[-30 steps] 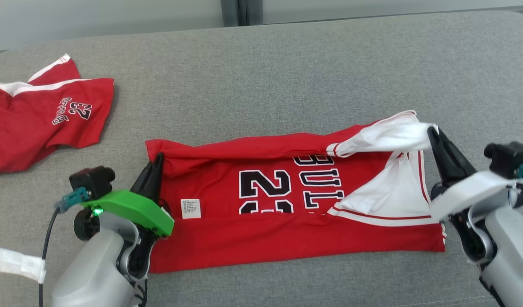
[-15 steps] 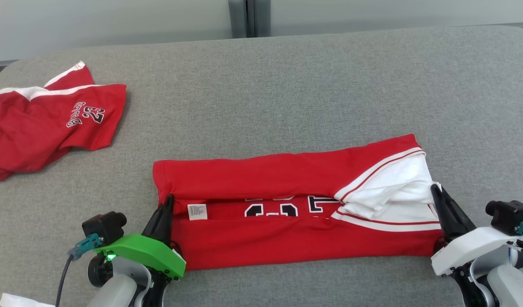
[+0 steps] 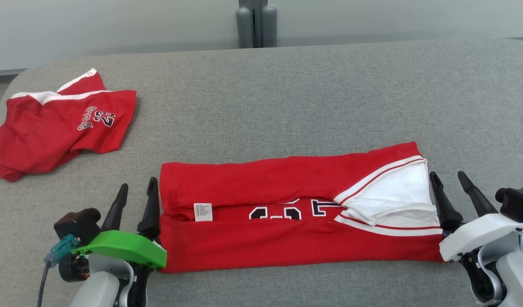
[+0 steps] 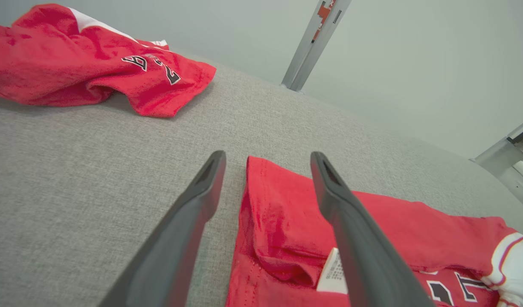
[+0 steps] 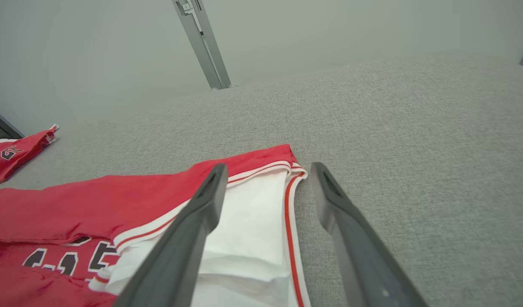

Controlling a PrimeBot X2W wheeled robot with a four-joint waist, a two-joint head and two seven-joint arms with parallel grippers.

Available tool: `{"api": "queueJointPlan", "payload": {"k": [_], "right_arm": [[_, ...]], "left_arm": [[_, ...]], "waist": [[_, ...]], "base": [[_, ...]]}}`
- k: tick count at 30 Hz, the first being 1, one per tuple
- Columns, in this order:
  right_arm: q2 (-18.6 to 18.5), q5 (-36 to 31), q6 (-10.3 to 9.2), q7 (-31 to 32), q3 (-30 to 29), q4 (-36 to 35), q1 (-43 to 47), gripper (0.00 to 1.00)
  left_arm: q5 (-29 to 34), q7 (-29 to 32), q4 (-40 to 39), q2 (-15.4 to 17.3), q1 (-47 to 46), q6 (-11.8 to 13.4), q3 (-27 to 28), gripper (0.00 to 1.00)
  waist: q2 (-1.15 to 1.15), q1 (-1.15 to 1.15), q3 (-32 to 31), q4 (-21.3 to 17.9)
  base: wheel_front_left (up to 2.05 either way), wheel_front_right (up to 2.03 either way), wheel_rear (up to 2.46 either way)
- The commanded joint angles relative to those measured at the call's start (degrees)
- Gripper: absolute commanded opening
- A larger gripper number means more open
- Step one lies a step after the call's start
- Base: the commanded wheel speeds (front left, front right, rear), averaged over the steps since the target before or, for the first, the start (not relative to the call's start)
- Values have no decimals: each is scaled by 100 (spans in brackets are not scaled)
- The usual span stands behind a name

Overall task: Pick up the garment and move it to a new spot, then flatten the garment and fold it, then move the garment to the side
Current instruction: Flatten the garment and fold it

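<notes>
Garment (image 3: pixel 265 247): folded strip | spare jersey (image 3: pixel 52 132): far left (crumpled, apart)

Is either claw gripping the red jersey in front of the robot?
No, the left gripper and right gripper both stand open at the ends of the jersey, which lies on the grey surface.

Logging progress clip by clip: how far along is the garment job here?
Done: the red basketball jersey with black lettering lies flat on the grey fabric surface, its far long edge folded over the front. In hand: nothing; the left pincer and right pincer stand open at its ends. Left: further folds, then moving it aside.
</notes>
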Motion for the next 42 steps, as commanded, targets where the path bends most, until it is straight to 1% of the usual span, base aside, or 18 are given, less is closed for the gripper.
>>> {"api": "queueJointPlan", "payload": {"k": [1, 5, 11, 15, 22, 23, 24, 25, 30, 35, 36, 42], "right_arm": [[-15, -90, -10, 70, -14, 88, -130, 100], [28, -237, -9, 269, 7, 411, -405, 100], [95, -413, -10, 532, 54, 1012, -709, 100], [136, -435, -10, 668, 81, 1403, -821, 100], [191, -246, -10, 919, 297, 1913, -841, 100], [208, -188, -10, 956, 343, 1940, -825, 93], [230, -111, -9, 987, 413, 1944, -799, 36], [238, -58, -5, 1015, 472, 1933, -783, 1], [125, 141, -11, 969, 627, 1977, -866, 0], [-102, 283, -16, 827, 469, 2133, -1037, 0], [-235, 328, -16, 772, 369, 2229, -1065, 0], [-708, 452, -12, 671, 62, 2410, -969, 0]], "left_arm": [[261, 0, -152, -66, 161, 49, 228, 100], [1024, 0, -561, -230, 363, 77, 842, 100], [2022, -1, -914, -538, 588, -58, 1560, 100], [2470, -2, -943, -730, 727, -196, 1904, 100], [3006, -2, -905, -957, 933, -424, 2351, 100], [3065, -2, -903, -974, 964, -459, 2401, 100], [3123, -2, -894, -997, 1005, -474, 2461, 100], [3164, -2, -897, -1021, 1035, -497, 2518, 100], [3263, -2, -889, -1107, 1111, -578, 2746, 100], [3343, -2, -839, -1146, 1057, -646, 2852, 100], [3355, -2, -835, -1155, 1076, -663, 2889, 100], [3340, -2, -812, -1167, 1176, -698, 2928, 100]], "waist": [[0, 0, -5, 21], [0, 0, 19, 89], [0, 0, 107, 227], [0, 0, 134, 299], [0, 0, 137, 378], [0, 0, 134, 379], [0, 0, 126, 378], [0, 0, 122, 373], [0, 0, 97, 342], [0, 0, 55, 314], [0, 0, 20, 293], [0, 0, -86, 227]], "base": [[0, 0, 0], [0, 0, 0], [0, 0, 0], [0, 0, 0], [0, 0, 0], [0, 0, 0], [0, 0, 0], [0, 0, 0], [0, 0, 0], [0, 0, 0], [0, 0, 0], [0, 0, 0]]}}
